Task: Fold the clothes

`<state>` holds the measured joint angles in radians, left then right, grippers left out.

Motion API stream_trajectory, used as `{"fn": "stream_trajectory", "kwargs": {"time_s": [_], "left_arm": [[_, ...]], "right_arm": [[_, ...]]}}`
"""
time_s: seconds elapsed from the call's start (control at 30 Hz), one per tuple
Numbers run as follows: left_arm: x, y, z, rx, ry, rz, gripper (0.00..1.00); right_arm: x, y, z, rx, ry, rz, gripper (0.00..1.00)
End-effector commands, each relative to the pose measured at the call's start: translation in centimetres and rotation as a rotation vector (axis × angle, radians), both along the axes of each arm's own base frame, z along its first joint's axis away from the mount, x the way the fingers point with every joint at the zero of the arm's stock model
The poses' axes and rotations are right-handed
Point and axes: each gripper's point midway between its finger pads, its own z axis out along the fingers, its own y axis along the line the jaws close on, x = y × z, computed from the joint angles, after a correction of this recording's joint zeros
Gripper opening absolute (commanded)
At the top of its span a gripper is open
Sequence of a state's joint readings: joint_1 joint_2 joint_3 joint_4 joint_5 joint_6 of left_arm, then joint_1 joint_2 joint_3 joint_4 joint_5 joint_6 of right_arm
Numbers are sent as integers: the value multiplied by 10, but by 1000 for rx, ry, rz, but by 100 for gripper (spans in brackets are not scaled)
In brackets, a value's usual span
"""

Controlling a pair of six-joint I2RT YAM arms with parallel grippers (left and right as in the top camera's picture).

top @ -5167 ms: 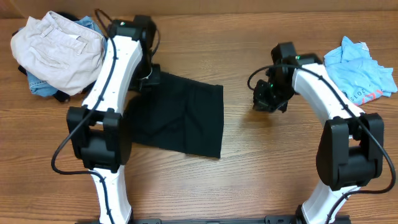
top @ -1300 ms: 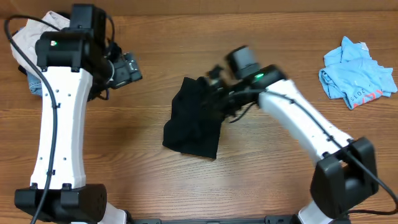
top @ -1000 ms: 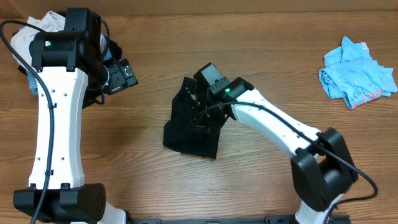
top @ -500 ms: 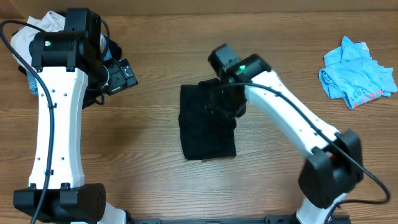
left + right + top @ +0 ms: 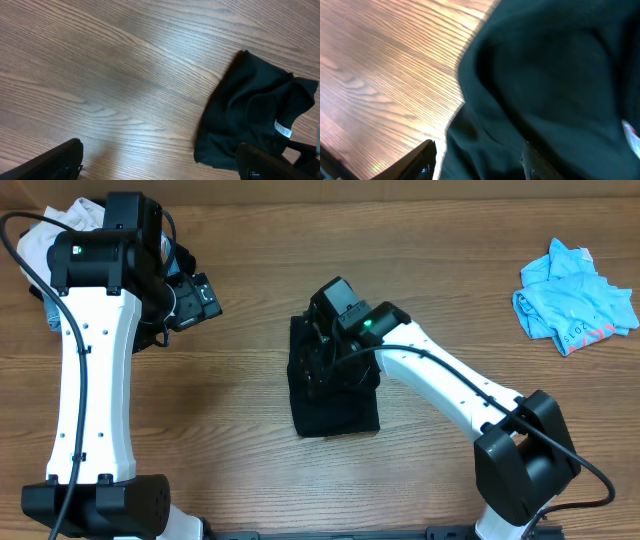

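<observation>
The black T-shirt (image 5: 335,408) lies in the middle of the table (image 5: 200,445) as a compact, roughly rectangular bundle. Its upper end is rumpled under my right gripper (image 5: 325,360). In the right wrist view my fingers stand spread over a soft ridge of cloth, pinching nothing that I can see. My left gripper (image 5: 197,300) hangs well off to the left, fingers wide apart and empty above bare wood.

I judge the step in hand to be squaring and flattening the fold. I should press down flat on the raised ridge and smooth toward the lower edge without dragging. This matte, limp knit looks likely to slide on the smooth wood grain and bunch again. The white neck label (image 5: 283,129) peeks out at the rumpled end, so that layer wants tucking under. The light blue tee (image 5: 575,305) sits crumpled far to the right.
</observation>
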<state>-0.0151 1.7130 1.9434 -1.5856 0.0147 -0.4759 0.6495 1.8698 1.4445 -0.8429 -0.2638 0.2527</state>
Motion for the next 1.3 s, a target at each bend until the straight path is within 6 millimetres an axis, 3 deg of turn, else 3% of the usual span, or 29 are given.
{"fn": "stream_trajectory", "kwargs": {"time_s": [0.0, 0.2, 0.33, 0.43, 0.5, 0.57, 0.67, 0.73, 0.83, 0.93, 1.07, 1.2, 1.27], "left_arm": [[1, -2, 2, -10, -6, -9, 100], [1, -1, 2, -9, -6, -9, 100], [1, 0, 2, -2, -7, -8, 100], [1, 0, 2, -2, -6, -8, 100], [1, 0, 1, -2, -5, -8, 100], [1, 0, 1, -2, -5, -8, 100], [1, 0, 1, -1, -6, -12, 100], [2, 0, 2, -1, -10, -12, 100], [3, 0, 2, -1, -12, -12, 100], [2, 0, 1, 2, -9, -26, 100], [2, 0, 1, 2, -7, -26, 100], [1, 0, 1, 2, -7, -26, 100], [1, 0, 1, 2, -7, -26, 100]], "right_arm": [[-6, 8, -6, 23, -11, 40, 59], [13, 23, -27, 44, -75, 92, 58], [18, 27, -26, 58, -96, 96, 56], [16, 24, -33, 40, -76, 86, 30], [28, 10, -36, -29, -106, 8, 13], [34, 3, -36, -31, -97, -36, 4], [56, -32, -33, -130, -114, -182, 4], [67, -41, -10, -154, -120, -210, 4], [74, -50, 11, -203, -145, -238, 16], [73, -89, 5, -374, -151, -339, 15], [72, -124, 1, -430, -89, -418, 8], [87, -119, 3, -230, -12, -449, 23], [89, -117, 4, -179, 8, -448, 22]]}}
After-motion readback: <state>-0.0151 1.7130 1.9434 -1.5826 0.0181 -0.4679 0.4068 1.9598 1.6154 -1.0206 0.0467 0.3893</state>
